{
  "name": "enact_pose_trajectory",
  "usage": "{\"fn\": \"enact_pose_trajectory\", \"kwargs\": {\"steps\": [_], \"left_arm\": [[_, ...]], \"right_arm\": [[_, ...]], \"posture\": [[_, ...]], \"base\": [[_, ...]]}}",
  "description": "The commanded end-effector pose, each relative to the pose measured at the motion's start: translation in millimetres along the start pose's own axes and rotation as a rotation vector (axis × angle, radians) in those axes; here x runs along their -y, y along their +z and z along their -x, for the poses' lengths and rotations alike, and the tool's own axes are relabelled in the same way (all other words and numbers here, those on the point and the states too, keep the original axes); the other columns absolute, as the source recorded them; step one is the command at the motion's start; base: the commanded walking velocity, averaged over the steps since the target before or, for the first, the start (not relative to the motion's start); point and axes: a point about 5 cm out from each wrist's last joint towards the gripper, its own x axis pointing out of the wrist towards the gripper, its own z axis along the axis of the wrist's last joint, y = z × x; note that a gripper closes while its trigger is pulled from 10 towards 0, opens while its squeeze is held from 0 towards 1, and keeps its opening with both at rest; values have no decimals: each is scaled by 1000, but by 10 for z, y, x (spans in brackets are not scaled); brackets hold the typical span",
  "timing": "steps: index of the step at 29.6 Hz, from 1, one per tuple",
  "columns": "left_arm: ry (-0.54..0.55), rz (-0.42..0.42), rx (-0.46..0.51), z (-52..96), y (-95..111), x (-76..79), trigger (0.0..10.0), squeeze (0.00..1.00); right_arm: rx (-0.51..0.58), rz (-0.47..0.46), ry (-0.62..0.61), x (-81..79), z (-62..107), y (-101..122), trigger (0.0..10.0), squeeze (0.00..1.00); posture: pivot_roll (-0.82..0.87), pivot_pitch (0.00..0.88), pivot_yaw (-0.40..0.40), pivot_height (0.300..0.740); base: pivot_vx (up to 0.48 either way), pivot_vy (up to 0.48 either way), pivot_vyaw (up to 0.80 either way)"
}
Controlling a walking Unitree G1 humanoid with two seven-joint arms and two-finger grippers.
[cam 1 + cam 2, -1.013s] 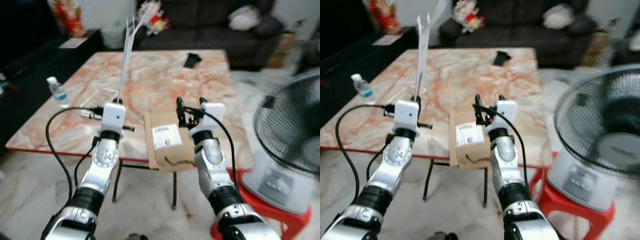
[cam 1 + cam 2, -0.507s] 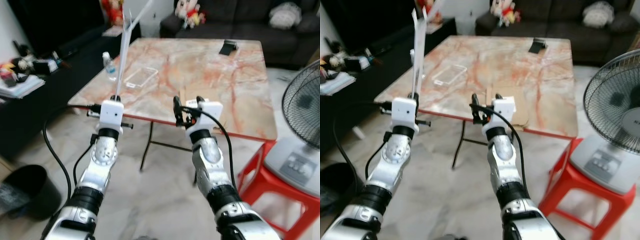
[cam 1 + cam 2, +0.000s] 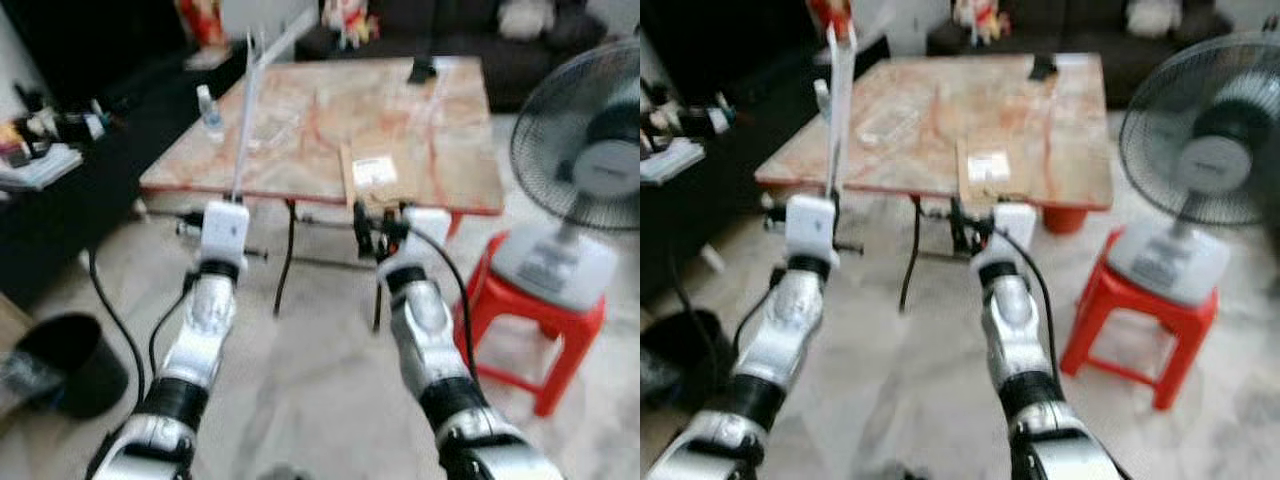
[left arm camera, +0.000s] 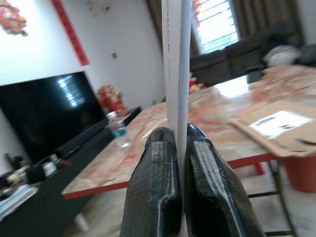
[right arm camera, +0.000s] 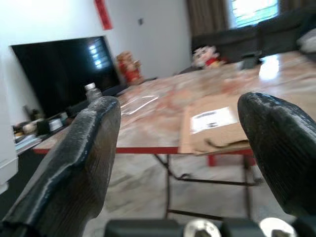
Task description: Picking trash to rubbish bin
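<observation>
The left gripper point(image 4: 178, 163) is closed tight on a long white paper strip point(image 4: 176, 64), which stands upright from its fingers in front of the marble-topped table point(image 3: 320, 130). The right gripper point(image 5: 182, 148) has its fingers spread wide with nothing between them. A cardboard box point(image 3: 372, 175) on the table's near edge carries a white label, unreadable. A black rubbish bin point(image 3: 62, 362) stands on the floor to the robot's left.

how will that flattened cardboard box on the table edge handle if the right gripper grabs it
The cardboard box looks thin and flat, so probably light but apt to bend or flop when lifted by one edge. It overhangs the table rim, so a push may slide or tip it off. The right gripper, open, seems wide enough for its edge; the left gripper holds a white strip.
</observation>
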Motion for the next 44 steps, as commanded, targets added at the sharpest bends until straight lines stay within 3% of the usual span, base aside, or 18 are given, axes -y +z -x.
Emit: {"fn": "enact_pose_trajectory", "kwargs": {"steps": [1, 5, 9, 13, 18, 19, 21, 24, 25, 26, 29, 30, 31, 36, 38, 41, 44], "left_arm": [[7, -19, -17, 6, -42, -66, 10000, 0], [-8, -16, -82, 41, -166, -85, 10000, 0], [-18, 26, -213, 133, -405, -96, 10000, 0], [27, 82, -330, 309, -662, -233, 10000, 0], [38, 176, -375, 477, -787, -349, 10000, 0], [41, 202, -392, 564, -844, -397, 10000, 0], [44, 205, -397, 587, -862, -409, 10000, 0], [51, 202, -428, 746, -958, -452, 10000, 0], [69, 244, -441, 887, -1016, -488, 10000, 0], [69, 244, -441, 887, -1016, -488, 10000, 0], [89, 259, -496, 1165, -1132, -557, 10000, 0], [89, 259, -496, 1165, -1132, -557, 10000, 0], [106, 245, -552, 1308, -1218, -594, 10000, 0], [144, 221, -715, 1694, -1440, -632, 10000, 0], [156, 232, -762, 1784, -1494, -628, 10000, 0], [175, 180, -863, 1946, -1587, -626, 10000, 0], [166, 158, -890, 1962, -1608, -616, 10000, 0]], "right_arm": [[-22, -9, 19, -72, 3, -42, 10000, 0], [-62, -5, 13, -41, 51, -127, 10000, 0], [-156, 4, 6, 12, 154, -319, 10000, 0], [-327, 25, -12, 129, 387, -633, 10000, 0], [-490, 51, -15, 236, 686, -911, 10000, 0], [-554, 56, -26, 282, 816, -1013, 10000, 0], [-570, 56, -30, 297, 850, -1038, 10000, 0], [-653, 66, -53, 363, 1020, -1153, 10000, 0], [-696, 64, -64, 388, 1111, -1209, 10000, 0], [-696, 64, -64, 388, 1111, -1209, 10000, 0], [-748, 67, -77, 436, 1231, -1271, 10000, 0], [-748, 67, -77, 436, 1231, -1271, 10000, 0], [-770, 71, -79, 448, 1276, -1296, 10000, 0], [-843, 84, -78, 466, 1407, -1369, 10000, 0], [-860, 85, -76, 467, 1438, -1386, 10000, 0], [-910, 88, -88, 479, 1536, -1435, 10000, 0], [-928, 77, -107, 496, 1582, -1452, 10000, 0]], "posture": [[-21, 0, 75, 740], [-22, 0, 75, 740], [-22, 0, 75, 740], [-28, 0, 73, 740], [-17, 2, 59, 740], [-13, 6, 54, 740], [-13, 8, 50, 740], [-11, 12, 42, 740], [-16, 17, 37, 740], [-16, 17, 37, 740], [-18, 23, 25, 740], [-18, 23, 25, 740], [-17, 25, 21, 740], [-19, 26, 9, 740], [-20, 27, 5, 740], [-27, 31, 13, 740], [-1, 26, 12, 740]], "base": [[-285, 0, 0], [-138, 0, 0], [0, 0, 0], [0, 0, 0], [0, 0, 0], [0, 0, 0], [0, 0, 0], [0, 0, 0], [0, 0, 0], [0, 0, 0], [0, 0, 0], [0, 0, 0], [0, 0, 0], [0, 0, 0], [0, 0, 0], [0, 0, 0], [0, 0, 0]]}}
